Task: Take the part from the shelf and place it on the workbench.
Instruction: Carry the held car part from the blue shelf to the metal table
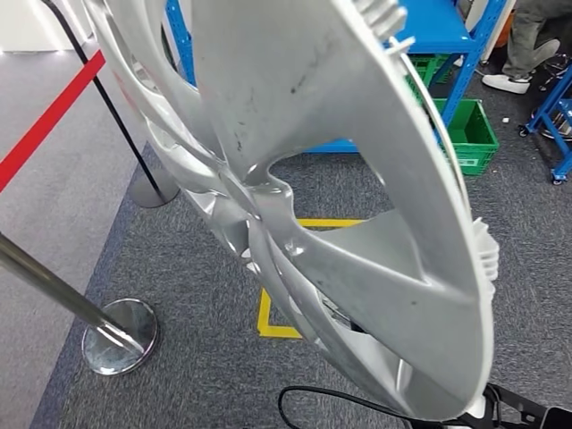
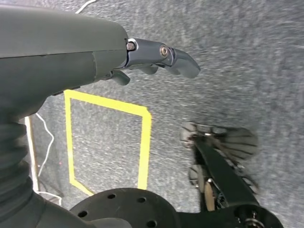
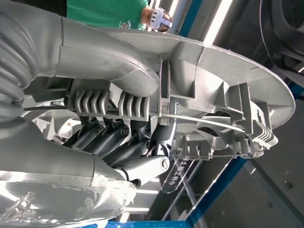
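The part [image 1: 350,179], a large silver wheel cover with curved spokes and an outer rim carrying small ribbed clips, is held up in the air, tilted, very close in front of the head camera. It is above the grey carpet floor [image 1: 196,340] and not resting on any shelf or desk.

In the right wrist view the right hand [image 3: 136,152] grips the part [image 3: 222,95] at its rim: the thick grey thumb lies along one face of the rim and the dark fingers [image 3: 118,142] are curled against the other face, so the edge of the part is between them. The ribbed clips and a thin wire ring of the part are just beside the fingers.

In the left wrist view the left hand [image 2: 157,57] holds nothing. Its fingers are slightly curled, close together, above the carpet, and it is well apart from the part.

On the floor there is a yellow tape square [image 1: 270,313], a chrome post base [image 1: 121,335] with a red belt [image 1: 47,116] running from a post, and behind them a blue shelf frame [image 1: 445,36] with a green crate [image 1: 472,134] under it. A person's leg and shoe [image 1: 516,71] are near the blue frame.
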Tool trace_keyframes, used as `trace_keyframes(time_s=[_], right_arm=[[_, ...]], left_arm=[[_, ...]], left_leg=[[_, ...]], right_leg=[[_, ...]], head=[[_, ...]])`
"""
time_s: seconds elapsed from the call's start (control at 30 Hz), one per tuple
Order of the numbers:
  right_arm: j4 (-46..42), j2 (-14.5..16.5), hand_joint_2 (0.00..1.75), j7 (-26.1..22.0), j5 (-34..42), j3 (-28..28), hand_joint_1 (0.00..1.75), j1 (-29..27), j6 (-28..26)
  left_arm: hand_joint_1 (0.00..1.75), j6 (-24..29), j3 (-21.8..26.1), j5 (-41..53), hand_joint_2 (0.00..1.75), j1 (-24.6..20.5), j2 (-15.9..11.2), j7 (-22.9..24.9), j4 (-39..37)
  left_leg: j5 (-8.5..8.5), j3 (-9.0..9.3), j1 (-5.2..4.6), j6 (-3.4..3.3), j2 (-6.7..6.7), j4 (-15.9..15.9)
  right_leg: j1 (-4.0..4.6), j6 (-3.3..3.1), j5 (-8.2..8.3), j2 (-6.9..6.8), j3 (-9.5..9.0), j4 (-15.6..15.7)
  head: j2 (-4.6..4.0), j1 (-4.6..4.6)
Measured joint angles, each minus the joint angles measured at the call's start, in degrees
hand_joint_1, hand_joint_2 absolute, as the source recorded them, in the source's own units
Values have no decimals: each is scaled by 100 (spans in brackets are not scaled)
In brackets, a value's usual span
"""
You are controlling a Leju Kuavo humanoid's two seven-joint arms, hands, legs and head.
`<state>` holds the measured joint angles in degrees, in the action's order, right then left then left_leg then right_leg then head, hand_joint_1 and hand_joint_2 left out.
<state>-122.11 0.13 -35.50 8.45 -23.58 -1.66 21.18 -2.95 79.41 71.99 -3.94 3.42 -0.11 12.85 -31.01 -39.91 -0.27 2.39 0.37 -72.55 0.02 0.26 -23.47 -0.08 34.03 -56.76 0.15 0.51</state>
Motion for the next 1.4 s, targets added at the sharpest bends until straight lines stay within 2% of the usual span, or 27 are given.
trace_keyframes(time_s=[0.03, 0.1, 0.17, 0.2, 0.27, 0.3, 0.37, 0.43, 0.47, 0.5, 0.53, 0.6, 0.67, 0.7, 0.77, 0.8, 0.87, 0.93, 0.97, 1.03, 1.1, 1.17, 1.2, 1.27, 1.3, 1.33, 1.4], right_arm=[[0, 0, 175, -2, 3, 0, 175, -5, -1], [-3, 0, 175, 4, 8, -2, 175, -8, -2], [-9, 0, 175, 30, -4, -5, 175, -1, -2], [-10, 0, 175, 51, -19, -8, 175, 2, -2], [-4, -2, 175, 89, -60, -16, 175, 2, -2], [4, -7, 175, 113, -87, -25, 175, -1, 0], [27, -20, 175, 150, -147, -52, 175, 3, 5], [58, -34, 175, 165, -195, -90, 175, 20, 6], [75, -40, 175, 166, -209, -109, 175, 28, 4], [93, -47, 175, 166, -218, -131, 175, 36, 3], [107, -53, 175, 167, -222, -149, 175, 43, 2], [124, -60, 175, 169, -227, -175, 175, 70, -3], [130, -62, 175, 173, -228, -190, 175, 100, -8], [133, -63, 175, 174, -228, -195, 175, 108, -9], [140, -67, 175, 174, -227, -199, 175, 112, -17], [142, -68, 175, 174, -227, -202, 175, 115, -25], [145, -69, 175, 181, -225, -210, 175, 125, -45], [156, -76, 175, 209, -203, -235, 175, 124, -66], [170, -82, 175, 233, -187, -252, 175, 124, -73], [212, -97, 175, 272, -151, -291, 175, 130, -79], [253, -111, 175, 293, -110, -325, 175, 141, -82], [273, -119, 175, 301, -66, -338, 175, 155, -97], [277, -121, 175, 302, -52, -340, 175, 158, -109], [289, -127, 175, 294, -42, -343, 175, 150, -150], [292, -132, 175, 285, -43, -343, 175, 135, -172], [294, -137, 175, 273, -46, -343, 175, 120, -194], [293, -148, 175, 253, -60, -343, 175, 99, -223]], left_arm=[[0, 0, -8, 1, 175, -2, -2, 0, 0], [0, 1, -24, 1, 175, -16, -9, -3, 0], [0, 2, -31, 0, 175, -48, -15, -10, 0], [0, 3, -32, -1, 175, -58, -16, -13, 0], [0, 4, -33, -2, 175, -50, -12, -14, 0], [0, 4, -33, -3, 175, -33, -10, -14, 0], [0, 4, -33, 0, 175, -18, -13, -13, 0], [0, 4, -33, 6, 175, -20, -21, -13, 0], [0, 4, -33, 8, 175, -21, -24, -13, 0], [0, 4, -33, 9, 175, -19, -25, -13, 0], [0, 4, -33, 10, 175, -18, -23, -13, 0], [0, 4, -34, 10, 175, -19, -19, -13, 0], [0, 4, -37, 10, 175, -18, -16, -13, 0], [0, 4, -37, 10, 175, -16, -17, -13, 0], [0, 5, -37, 10, 175, -8, -31, -13, 0], [0, 7, -37, 12, 175, -3, -36, -13, 0], [0, 7, -38, 27, 175, 6, -39, -9, 0], [0, 4, -39, 52, 175, 3, -31, -4, 0], [0, 4, -41, 62, 175, -1, -32, -4, 0], [0, 4, -49, 72, 175, -3, -36, -4, 0], [0, 4, -66, 79, 175, -14, -39, -4, 0], [0, 4, -81, 83, 175, -41, -42, -4, 0], [0, 4, -85, 85, 175, -51, -42, -4, 0], [0, 5, -89, 90, 175, -45, -42, -2, 0], [0, 6, -90, 95, 175, -31, -41, 0, 0], [0, 7, -90, 99, 175, -19, -42, 2, 0], [0, 7, -90, 109, 175, -11, -47, 4, 0]], left_leg=[[154, 174, 5, -6, 0, 107], [318, 802, 10, -31, -4, 791], [198, 1391, 2, -82, -13, 1596], [150, 1510, -10, -114, -19, 1816], [201, 1428, -18, -191, -16, 1897], [264, 1367, -17, -236, -9, 1894], [402, 1238, -9, -309, 6, 1896], [546, 1074, -13, -340, 6, 1892], [620, 981, -16, -340, 6, 1887], [693, 888, -18, -335, 6, 1882], [761, 796, -19, -324, 5, 1874], [885, 641, -27, -287, -4, 1843], [990, 547, -39, -238, -12, 1801], [1041, 517, -41, -209, -12, 1788], [1109, 461, -30, -148, -12, 1771], [1023, 410, -24, -111, -15, 1715], [533, 243, -4, -39, -22, 1303], [-18, 51, 18, 17, -22, 542], [-117, 9, 27, 35, -22, 229], [77, 170, 44, 52, -21, 114], [315, 705, 68, 60, -23, 703], [248, 1273, 76, 23, -31, 1495], [191, 1407, 65, -16, -36, 1723], [223, 1359, 43, -133, -32, 1815], [280, 1307, 38, -186, -23, 1811], [343, 1250, 40, -236, -13, 1811], [480, 1108, 37, -301, -3, 1811]], right_leg=[[0, 10, 76, -1, 95, -1], [6, 43, 213, 0, 242, -9], [19, 95, 346, -7, 335, -21], [20, 123, 417, -13, 373, -14], [5, 183, 499, -17, 452, -1], [-3, 216, 392, -14, 500, -65], [-12, 271, -135, -7, 644, -546], [-12, 302, -648, -6, 797, -1360], [-12, 308, -720, -6, 813, -1667], [-12, 306, -651, -5, 742, -1794], [-12, 299, -494, -6, 560, -1692], [-8, 269, -321, -6, -106, -946], [1, 234, -473, -4, -682, -120], [13, 211, -550, -1, -787, 77], [13, 136, -499, -4, -691, 112], [5, 87, -441, -8, -628, 105], [-16, 17, -288, -17, -474, 107], [-16, 3, -130, -15, -284, 97], [-17, 9, -54, -15, -180, 86], [-22, 28, 86, -17, 27, 55], [-21, 67, 216, -14, 210, 17], [-8, 126, 336, -17, 324, -18], [-4, 155, 401, -23, 353, -14], [-24, 218, 514, -27, 396, 17], [-37, 249, 452, -24, 436, -11], [-45, 275, 268, -19, 493, -142], [-51, 310, -350, -13, 657, -748]], head=[[0, 1], [0, 3], [0, 1], [0, 1], [0, -1], [0, -2], [0, -19], [0, -33], [0, -36], [0, -36], [0, -34], [0, -38], [0, -34], [0, -35], [0, -37], [0, -32], [0, -9], [0, 8], [0, 7], [0, 7], [0, 9], [0, 9], [0, 12], [0, 11], [0, 10], [0, 2], [0, -17]])
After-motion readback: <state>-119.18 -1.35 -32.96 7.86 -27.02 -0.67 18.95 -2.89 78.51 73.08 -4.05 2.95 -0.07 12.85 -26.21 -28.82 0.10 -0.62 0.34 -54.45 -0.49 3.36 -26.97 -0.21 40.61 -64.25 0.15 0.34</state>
